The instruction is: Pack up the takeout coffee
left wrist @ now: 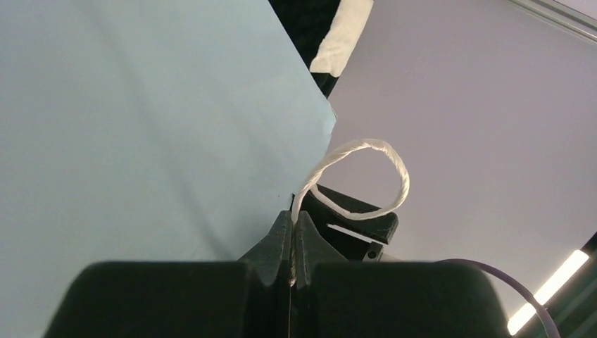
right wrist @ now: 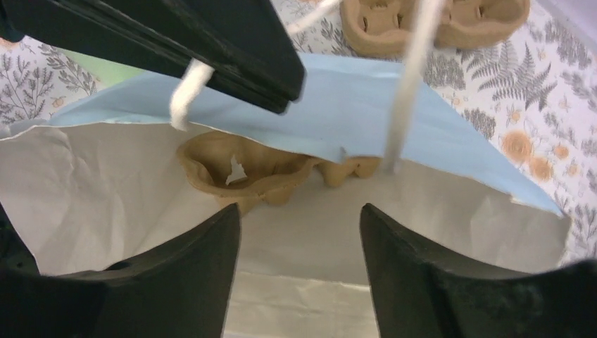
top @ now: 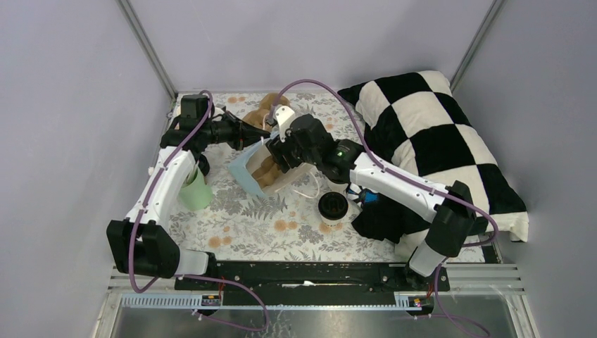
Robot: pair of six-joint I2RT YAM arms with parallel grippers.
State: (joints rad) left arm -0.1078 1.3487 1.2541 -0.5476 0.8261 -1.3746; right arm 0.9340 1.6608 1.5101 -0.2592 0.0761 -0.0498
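My left claw (left wrist: 293,218) is closed tight on one white twisted handle (left wrist: 366,176) of the blue paper bag (left wrist: 141,127). It holds the upper edge of the mouth up. The bag lies on its side on the flowered table (top: 239,225), and its mouth is turned toward my right arm.

My right claw (right wrist: 299,232) is at this mouth. Its two fingers stand wide apart and I see nothing between them, only the white inside of the bag. A brown cardboard cup carrier (right wrist: 246,172) lies deep inside the bag. The second handle (right wrist: 412,70) crosses in front of the mouth. Another cardboard carrier (right wrist: 436,21) rests on the table behind the bag.

One coffee cup (top: 332,206) is outside the bag, on the table near my right forearm, to the right of the bag's mouth. It stands upright with its long axis vertical and its round black lid facing up. I can see only this one coffee cup.

A mint-green cup (top: 196,190) stands beside my left arm, and a checkered pillow (top: 436,134) lies at the right.
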